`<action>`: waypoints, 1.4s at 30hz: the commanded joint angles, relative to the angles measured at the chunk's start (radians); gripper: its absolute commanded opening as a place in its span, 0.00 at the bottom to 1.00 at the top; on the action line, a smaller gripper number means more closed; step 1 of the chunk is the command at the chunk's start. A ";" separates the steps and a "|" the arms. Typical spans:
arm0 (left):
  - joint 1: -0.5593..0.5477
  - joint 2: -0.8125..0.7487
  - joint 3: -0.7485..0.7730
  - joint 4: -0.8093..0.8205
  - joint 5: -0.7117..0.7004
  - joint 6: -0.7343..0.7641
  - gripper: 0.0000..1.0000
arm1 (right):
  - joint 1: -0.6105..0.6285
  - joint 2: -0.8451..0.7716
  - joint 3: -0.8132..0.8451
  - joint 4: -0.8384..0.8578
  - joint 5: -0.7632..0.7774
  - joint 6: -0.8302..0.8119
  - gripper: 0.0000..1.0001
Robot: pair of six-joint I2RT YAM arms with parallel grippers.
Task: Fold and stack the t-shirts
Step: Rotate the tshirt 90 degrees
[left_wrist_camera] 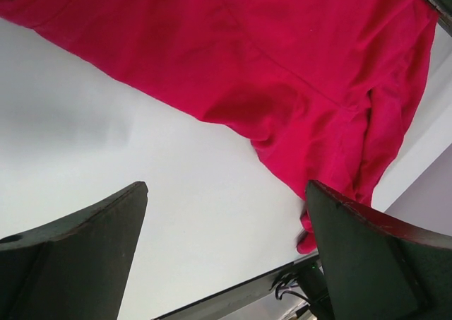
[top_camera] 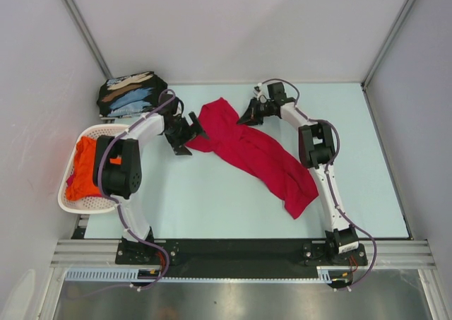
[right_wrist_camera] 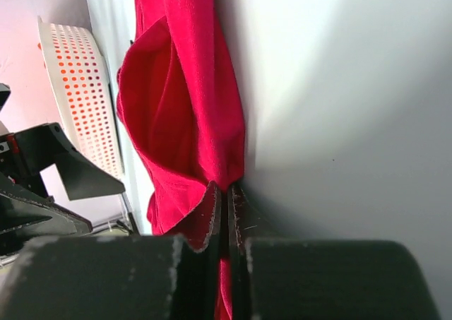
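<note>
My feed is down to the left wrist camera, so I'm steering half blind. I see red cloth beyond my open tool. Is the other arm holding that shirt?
Observer: Yes. The right tool is shut on an edge of the red t-shirt, near its far end.
Operator: Where does the rest of it lie?
Observer: It runs diagonally across the table, from far centre towards the near right, rumpled rather than flat.
Operator: Any shirts folded yet?
Observer: The black t-shirts sit folded in a pile at the far left corner.
</note>
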 commanded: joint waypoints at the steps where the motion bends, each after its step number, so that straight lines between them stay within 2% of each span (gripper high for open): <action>1: -0.006 -0.035 0.026 -0.002 0.001 0.033 1.00 | -0.002 -0.028 -0.018 -0.074 0.165 -0.068 0.00; 8: -0.006 -0.050 0.014 -0.006 0.015 0.056 1.00 | -0.042 -0.094 -0.111 -0.002 0.378 -0.061 0.00; 20: -0.007 -0.058 -0.003 -0.019 0.036 0.086 1.00 | -0.252 -0.117 -0.138 -0.016 0.625 -0.040 0.00; 22: -0.007 -0.053 0.004 -0.019 0.039 0.088 1.00 | -0.287 -0.135 -0.161 -0.023 0.653 -0.046 0.00; 24: -0.009 -0.043 0.015 -0.015 0.056 0.090 1.00 | -0.322 -0.149 -0.199 0.016 0.567 -0.023 0.00; 25: -0.010 -0.040 0.017 -0.001 0.068 0.090 0.99 | -0.331 -0.152 -0.197 0.010 0.544 -0.028 0.09; 28: -0.024 -0.009 0.044 0.026 0.131 0.080 1.00 | -0.347 -0.207 -0.196 -0.037 0.458 -0.009 0.20; 30: -0.053 0.026 0.078 0.037 0.162 0.074 1.00 | -0.348 -0.264 -0.228 -0.057 0.453 -0.008 0.38; 31: -0.064 0.041 0.090 0.053 0.197 0.071 1.00 | -0.348 -0.346 -0.292 -0.060 0.459 -0.014 0.54; 33: -0.113 0.093 0.138 0.068 0.231 0.060 1.00 | -0.355 -0.428 -0.349 -0.082 0.492 -0.038 0.71; 34: -0.153 0.111 0.153 0.074 0.264 0.051 1.00 | -0.358 -0.494 -0.387 -0.118 0.507 -0.052 0.84; 36: -0.194 0.170 0.208 0.096 0.292 0.036 1.00 | -0.371 -0.564 -0.429 -0.184 0.516 -0.087 0.87; 42: -0.360 0.313 0.339 0.160 0.383 -0.053 1.00 | -0.427 -0.819 -0.631 -0.336 0.519 -0.095 0.84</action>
